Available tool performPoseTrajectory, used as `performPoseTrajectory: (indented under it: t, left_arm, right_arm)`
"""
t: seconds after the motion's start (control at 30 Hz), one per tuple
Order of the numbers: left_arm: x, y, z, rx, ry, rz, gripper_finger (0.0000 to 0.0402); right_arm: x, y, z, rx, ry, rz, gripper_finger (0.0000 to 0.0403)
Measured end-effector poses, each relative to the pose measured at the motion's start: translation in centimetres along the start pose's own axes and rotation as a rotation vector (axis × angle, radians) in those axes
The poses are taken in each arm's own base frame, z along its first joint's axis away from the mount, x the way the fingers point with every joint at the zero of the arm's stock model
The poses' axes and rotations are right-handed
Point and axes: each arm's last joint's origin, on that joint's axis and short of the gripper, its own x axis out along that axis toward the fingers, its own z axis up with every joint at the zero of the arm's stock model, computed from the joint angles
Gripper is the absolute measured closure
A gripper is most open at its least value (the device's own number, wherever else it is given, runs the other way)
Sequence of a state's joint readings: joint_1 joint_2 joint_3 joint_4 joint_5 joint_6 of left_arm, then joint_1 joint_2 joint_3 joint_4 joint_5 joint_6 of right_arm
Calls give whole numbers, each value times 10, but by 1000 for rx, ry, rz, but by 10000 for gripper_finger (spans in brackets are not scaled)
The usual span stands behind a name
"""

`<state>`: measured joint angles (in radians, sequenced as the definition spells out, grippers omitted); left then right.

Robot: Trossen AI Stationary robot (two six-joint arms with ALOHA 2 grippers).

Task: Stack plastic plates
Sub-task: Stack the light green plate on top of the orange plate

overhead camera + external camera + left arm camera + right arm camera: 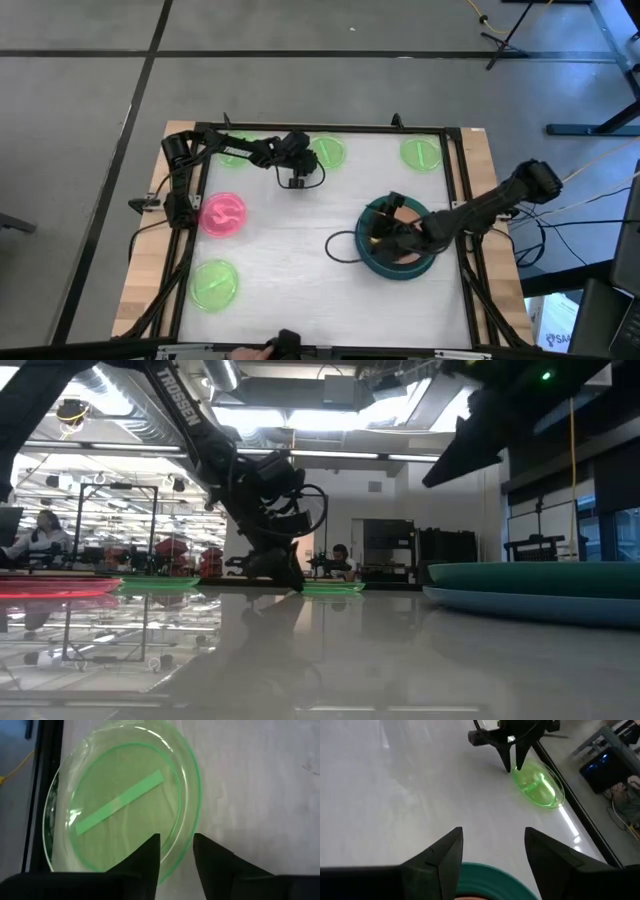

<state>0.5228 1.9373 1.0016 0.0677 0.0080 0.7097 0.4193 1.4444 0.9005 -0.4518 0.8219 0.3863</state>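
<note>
The stack point(398, 262) sits right of the table's middle: a dark green plate point(490, 879) on a blue one point(520, 607), with dark and orange plates inside. My right gripper point(493, 832) hovers open over the stack's left part. Near the far edge lies a lime-green plate point(125, 800), also seen as the lime-green plate point(328, 152). My left gripper point(176, 837) points down at its near rim, open, one finger over the plate's inside and one outside. Other lime-green plates point(420, 152) point(215, 283) point(232, 152) and a pink plate point(222, 213) lie flat on the table. My left gripper comes from above with its fingers point(150, 855) on either side of the lime-green plate's near rim point(186, 832). The plate lies flat on the table. Whether the fingers touch the rim, I cannot tell.
A black frame point(460, 190) borders the white tabletop. A black cable loop point(340, 245) hangs left of the stack. The left arm point(240, 150) stretches along the far edge over one lime-green plate. Bare tabletop lies in the middle and near side. People sit in the room beyond.
</note>
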Motion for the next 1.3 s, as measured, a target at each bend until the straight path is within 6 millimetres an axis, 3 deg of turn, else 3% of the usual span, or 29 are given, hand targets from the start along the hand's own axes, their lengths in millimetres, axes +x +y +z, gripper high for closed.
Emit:
performPoseTrajectory:
  t: [0.27,0.43,0.57,0.9,1.13,1.3]
  left_arm:
    - [0,-6,4,33,-5,-18,393]
    - [-12,-17,19,75,11,12,398]
    - [-32,-28,41,83,-59,5,399]
    - [-59,-97,84,228,-165,-130,401]
    - [-73,-143,104,339,-212,-141,401]
    - [-82,-168,111,382,-223,-128,401]
  right_arm:
    - [25,-3,-2,-11,66,-16,200]
    - [39,-4,-3,-72,94,-16,200]
    - [46,-5,-2,-115,90,-24,200]
    - [51,-2,12,-212,-4,114,200]
    - [57,10,8,-267,18,330,201]
    - [65,17,1,-277,53,351,210]
